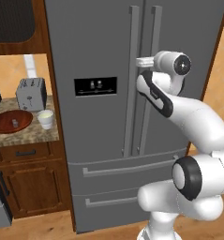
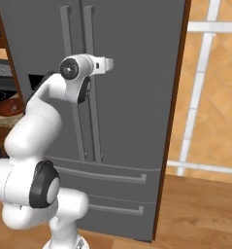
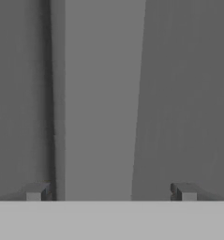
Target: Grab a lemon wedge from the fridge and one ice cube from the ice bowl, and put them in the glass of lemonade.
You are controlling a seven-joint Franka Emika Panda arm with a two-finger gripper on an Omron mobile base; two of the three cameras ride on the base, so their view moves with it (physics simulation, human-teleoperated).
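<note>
Two small dark fingers (image 3: 36, 191) are standing wide apart, straddling a long vertical handle (image 3: 97, 103) of the tall grey steel fridge (image 1: 99, 47); the wooden ice bowl (image 1: 11, 121) and whitish glass of lemonade (image 1: 45, 118) are sitting on the worktop (image 1: 33, 133) leftward.

fridge (image 1: 99, 140): grey steel | ice bowl (image 1: 2, 125): reddish-brown | toaster (image 1: 31, 93): grey

A wood-plank floor (image 2: 200, 209) is seen underfoot, and a tan tiled wall (image 2: 219, 87) with white bands is lit softly at the right. At the left, a speckled stone counter (image 1: 31, 133) is carried by brown wooden cabinets (image 1: 33, 180), with 1 grey toaster (image 1: 31, 93) set upon it.
</note>
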